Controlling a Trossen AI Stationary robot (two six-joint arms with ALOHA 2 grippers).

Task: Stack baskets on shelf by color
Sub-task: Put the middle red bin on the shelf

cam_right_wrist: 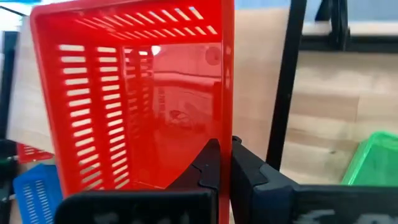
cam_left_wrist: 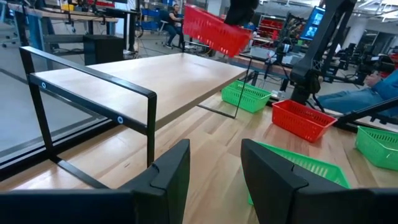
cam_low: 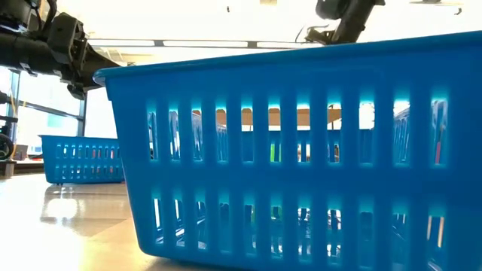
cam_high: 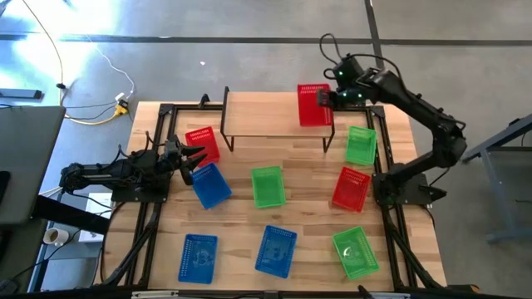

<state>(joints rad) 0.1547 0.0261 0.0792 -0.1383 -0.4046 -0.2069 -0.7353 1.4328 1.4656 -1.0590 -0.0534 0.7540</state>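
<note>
R pincer (cam_high: 326, 98) clenched on red basket (cam_high: 313, 105) rim at shelf (cam_high: 262, 115) right end, upper middle, L pincer (cam_high: 193, 159) released, no writing seen

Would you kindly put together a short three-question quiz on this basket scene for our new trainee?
1. True or false: the right hand is shut on the rim of a red basket over the shelf.
2. How many green baskets show in the high view?
A. two
B. three
C. four
3. Fill in: the left hand is open, holds nothing and hovers between a red basket and a ____ basket.

Key
1. True; the red basket hangs tilted over the shelf's right end.
2. B: one beside the shelf, one mid-table, one near the front.
3. blue
</note>
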